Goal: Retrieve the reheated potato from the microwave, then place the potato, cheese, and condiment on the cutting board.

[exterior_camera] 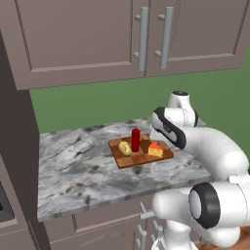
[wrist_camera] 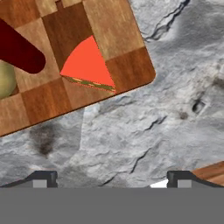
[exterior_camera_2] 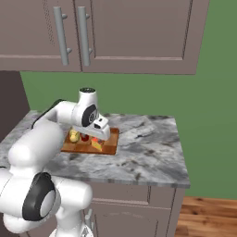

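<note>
1. The cutting board (exterior_camera: pixel 141 152) lies on the grey marbled bench (exterior_camera: pixel 78 171) and serves here as the landmark. All three items sit on it: the potato (exterior_camera: pixel 125 148) near its left end, the condiment (exterior_camera: pixel 135 140) upright beside the potato toward the middle, and the cheese (exterior_camera: pixel 156 150) toward its right end.
2. In the hand view the cheese (wrist_camera: pixel 87 65) rests flat near one corner of the cutting board (wrist_camera: pixel 109 35), with the dark-looking condiment (wrist_camera: pixel 19 50) and the edge of the potato (wrist_camera: pixel 5 78) further in.
3. The tool (wrist_camera: pixel 112 181) is spread wide, its two tips far apart and nothing between them; it holds nothing. It hangs above bare bench (wrist_camera: pixel 144 131) just off the board's corner, clear of the cheese.
4. Judged from this layout, the arm appears to be approaching the cheese; the grasp is likely still to come.
5. Risks from here:
   - The arm's wrist sits close above the board's right end in the left base view; a low or sideways approach could brush the cheese or nudge the board.
   - The condiment is tall and narrow, so any knock to the board could topple it.
   - The potato is rounded and could roll off the board if jolted.
6. Lining up above the cheese before a straight descent would seem safest.
</note>
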Tool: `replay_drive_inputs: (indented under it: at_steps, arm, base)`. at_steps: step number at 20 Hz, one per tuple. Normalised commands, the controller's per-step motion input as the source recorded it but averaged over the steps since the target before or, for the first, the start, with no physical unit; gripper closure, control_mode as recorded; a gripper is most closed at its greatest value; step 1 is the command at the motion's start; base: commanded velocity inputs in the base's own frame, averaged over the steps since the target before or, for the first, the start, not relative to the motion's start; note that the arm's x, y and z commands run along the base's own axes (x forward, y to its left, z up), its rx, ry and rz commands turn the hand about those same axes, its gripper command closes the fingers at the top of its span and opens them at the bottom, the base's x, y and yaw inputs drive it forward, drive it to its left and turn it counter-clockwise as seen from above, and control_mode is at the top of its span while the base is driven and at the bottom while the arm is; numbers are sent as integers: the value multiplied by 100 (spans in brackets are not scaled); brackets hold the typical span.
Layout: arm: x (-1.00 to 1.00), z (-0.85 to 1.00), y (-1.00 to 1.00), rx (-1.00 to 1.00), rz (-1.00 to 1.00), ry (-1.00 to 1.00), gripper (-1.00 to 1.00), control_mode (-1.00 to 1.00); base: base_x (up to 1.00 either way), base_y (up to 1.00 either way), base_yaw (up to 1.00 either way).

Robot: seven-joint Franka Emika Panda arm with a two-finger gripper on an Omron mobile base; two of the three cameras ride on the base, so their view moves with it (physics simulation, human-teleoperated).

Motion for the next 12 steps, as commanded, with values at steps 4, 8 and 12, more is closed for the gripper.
replay_drive_inputs:
  at_steps: [4,8,12]
  arm:
    - [-55,0,18,-1,9,-3,-100,-100]
    - [-63,0,24,-3,9,-10,-100,-100]
    - [-64,0,26,-7,11,-20,-100,-100]
  base:
    - [0,0,0]
    - [0,0,0]
    - [0,0,0]
